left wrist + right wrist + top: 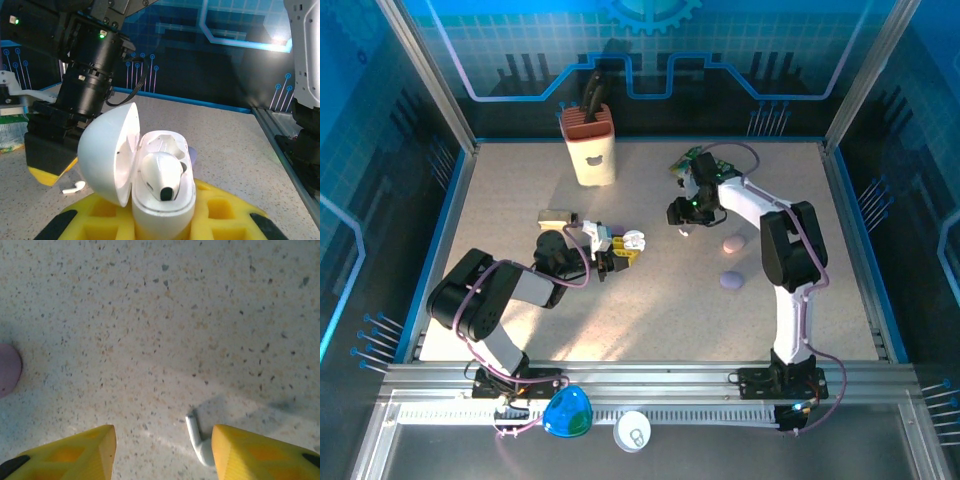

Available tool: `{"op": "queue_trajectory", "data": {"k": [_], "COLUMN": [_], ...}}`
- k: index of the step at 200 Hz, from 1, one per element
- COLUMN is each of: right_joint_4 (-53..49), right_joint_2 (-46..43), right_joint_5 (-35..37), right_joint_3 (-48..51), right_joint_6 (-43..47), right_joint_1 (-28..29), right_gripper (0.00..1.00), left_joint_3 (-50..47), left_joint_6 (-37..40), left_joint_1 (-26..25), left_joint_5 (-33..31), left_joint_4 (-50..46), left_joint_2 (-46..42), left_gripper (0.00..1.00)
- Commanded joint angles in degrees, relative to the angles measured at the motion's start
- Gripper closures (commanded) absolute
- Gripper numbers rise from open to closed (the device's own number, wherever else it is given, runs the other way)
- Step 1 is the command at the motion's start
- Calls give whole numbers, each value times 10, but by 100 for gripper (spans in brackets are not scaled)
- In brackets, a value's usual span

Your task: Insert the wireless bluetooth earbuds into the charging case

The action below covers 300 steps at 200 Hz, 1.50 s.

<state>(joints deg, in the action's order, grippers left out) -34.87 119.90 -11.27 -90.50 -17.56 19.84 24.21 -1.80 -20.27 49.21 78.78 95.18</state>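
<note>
My left gripper (162, 220) is shut on a white charging case (165, 207) that stands upright between its yellow pads, with the lid (107, 150) swung open to the left. One white earbud (161, 174) sits in the case; the socket behind it looks empty. In the top view the case (634, 241) is at mid-table. A second white earbud (196, 437) lies on the table, stem pointing away. My right gripper (162, 450) hangs open just above it, and the earbud lies partly hidden below the right finger (250, 455). The left wrist view shows this earbud (73, 187) under the right gripper (47, 172).
One pink and one purple pebble-shaped case (734, 244) (731, 280) lie right of the right gripper (682, 216); another purple one, by the left gripper, shows at the edge of the right wrist view (7, 370). A beige holder (591, 145) stands at the back. A metal rail (287, 150) borders the table's right side.
</note>
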Motion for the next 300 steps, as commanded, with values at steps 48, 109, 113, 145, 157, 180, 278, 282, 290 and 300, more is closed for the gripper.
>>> {"op": "queue_trajectory", "data": {"k": [48,109,113,145,157,180,278,282,290,300], "right_joint_4": [-65,-88,-89,-93,-95,-103,-67,-57,-34,5], "right_joint_2": [64,77,75,57,48,37,-46,-54,-71,-98], "right_joint_5": [47,39,37,37,34,34,45,49,59,70], "right_joint_3": [-76,-85,-84,-55,-46,-32,47,54,69,94], "right_joint_6": [23,38,39,45,49,53,76,69,51,21], "right_joint_1": [28,45,46,53,57,66,93,92,88,83], "right_gripper": [45,44,44,45,45,45,46,46,45,45], "left_joint_3": [-6,-8,-9,-10,-10,-11,-8,-8,-7,-8], "left_joint_6": [-14,-17,-18,-18,-19,-17,-22,-23,-22,-22], "left_joint_1": [6,6,6,6,6,7,6,7,7,7], "left_joint_5": [1,2,2,2,2,2,1,1,1,1], "left_joint_4": [15,15,15,15,16,15,15,16,15,15], "left_joint_2": [-15,-20,-21,-23,-24,-25,-19,-19,-19,-18], "left_gripper": [88,88,88,88,88,88,88,88,88,88]}}
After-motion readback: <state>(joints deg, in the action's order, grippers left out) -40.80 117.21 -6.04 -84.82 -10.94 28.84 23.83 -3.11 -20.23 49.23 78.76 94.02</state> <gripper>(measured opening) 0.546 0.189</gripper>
